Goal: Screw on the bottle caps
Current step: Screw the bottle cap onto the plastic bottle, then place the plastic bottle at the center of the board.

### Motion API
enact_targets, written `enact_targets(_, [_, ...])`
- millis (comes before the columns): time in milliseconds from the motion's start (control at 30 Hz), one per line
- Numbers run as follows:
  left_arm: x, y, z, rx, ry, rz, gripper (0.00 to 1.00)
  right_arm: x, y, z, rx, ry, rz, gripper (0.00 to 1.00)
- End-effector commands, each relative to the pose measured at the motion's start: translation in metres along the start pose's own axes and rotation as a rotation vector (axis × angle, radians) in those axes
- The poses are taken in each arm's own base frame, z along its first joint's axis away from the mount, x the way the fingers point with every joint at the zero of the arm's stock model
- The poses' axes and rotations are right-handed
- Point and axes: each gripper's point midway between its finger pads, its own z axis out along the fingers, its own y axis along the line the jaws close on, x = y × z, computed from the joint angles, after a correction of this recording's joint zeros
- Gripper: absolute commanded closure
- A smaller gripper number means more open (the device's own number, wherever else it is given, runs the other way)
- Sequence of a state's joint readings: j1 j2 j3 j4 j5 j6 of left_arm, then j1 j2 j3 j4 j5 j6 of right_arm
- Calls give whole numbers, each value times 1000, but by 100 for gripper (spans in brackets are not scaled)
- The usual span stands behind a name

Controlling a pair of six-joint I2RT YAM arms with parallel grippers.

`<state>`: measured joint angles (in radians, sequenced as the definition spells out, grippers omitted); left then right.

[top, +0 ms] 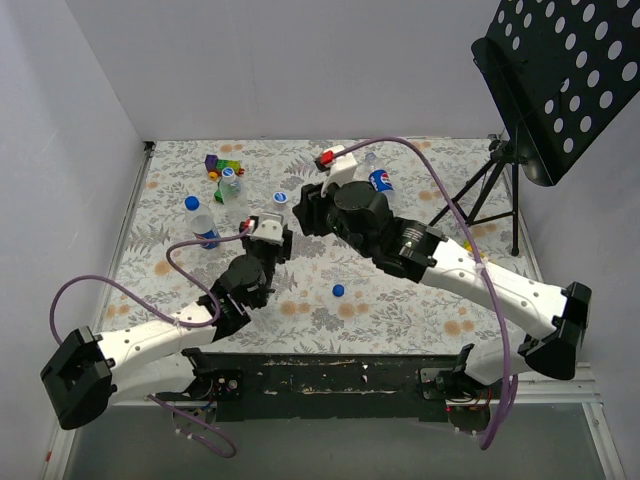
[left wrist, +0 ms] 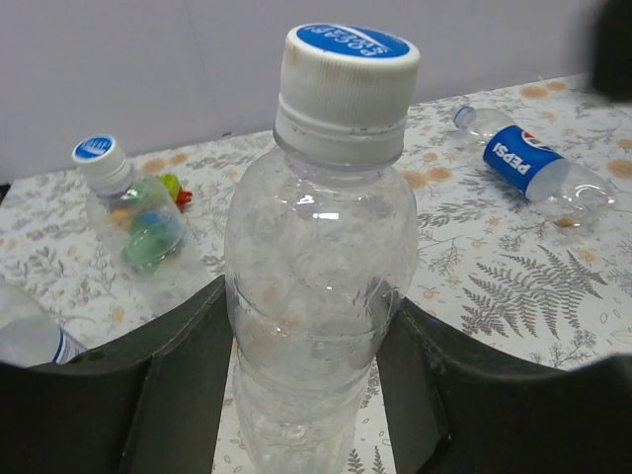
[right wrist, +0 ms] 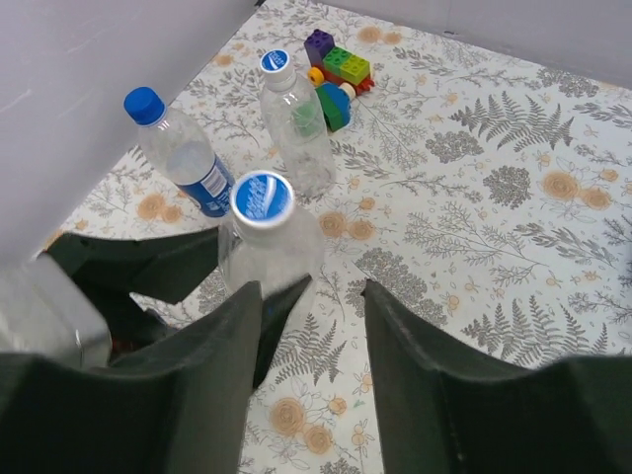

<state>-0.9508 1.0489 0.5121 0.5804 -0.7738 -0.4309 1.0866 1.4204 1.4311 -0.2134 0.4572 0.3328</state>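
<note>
A clear unlabelled bottle stands upright, and my left gripper is shut on its body, one finger on each side. Its white cap with a blue top sits on the neck. From above, that cap shows just ahead of the left gripper. My right gripper is open and empty, hovering just right of the held bottle's cap; its place from above is. A loose blue cap lies on the table nearer the arms.
A Pepsi bottle with a blue cap and a capped clear bottle stand to the left. Another Pepsi bottle lies on its side at the back. Toy blocks sit near the back wall. A music stand stands at the right.
</note>
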Motion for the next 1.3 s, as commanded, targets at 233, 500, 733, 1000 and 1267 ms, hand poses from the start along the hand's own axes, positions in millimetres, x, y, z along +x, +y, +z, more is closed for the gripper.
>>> enact_targets(233, [43, 27, 8, 27, 67, -299, 100, -61, -54, -88, 24, -328, -50, 24])
enact_targets(500, [64, 52, 35, -19, 5, -291, 100, -14, -78, -121, -30, -407, -92, 22])
enact_targets(733, [70, 73, 50, -55, -72, -283, 100, 10, -78, -128, -90, -395, -142, 22])
enact_targets(1000, [90, 80, 55, -65, -64, -239, 95, 23, -74, -124, -122, -364, -191, 22])
enact_targets(1267, [99, 81, 52, -77, -46, -227, 87, 37, -76, -125, -131, -348, -198, 22])
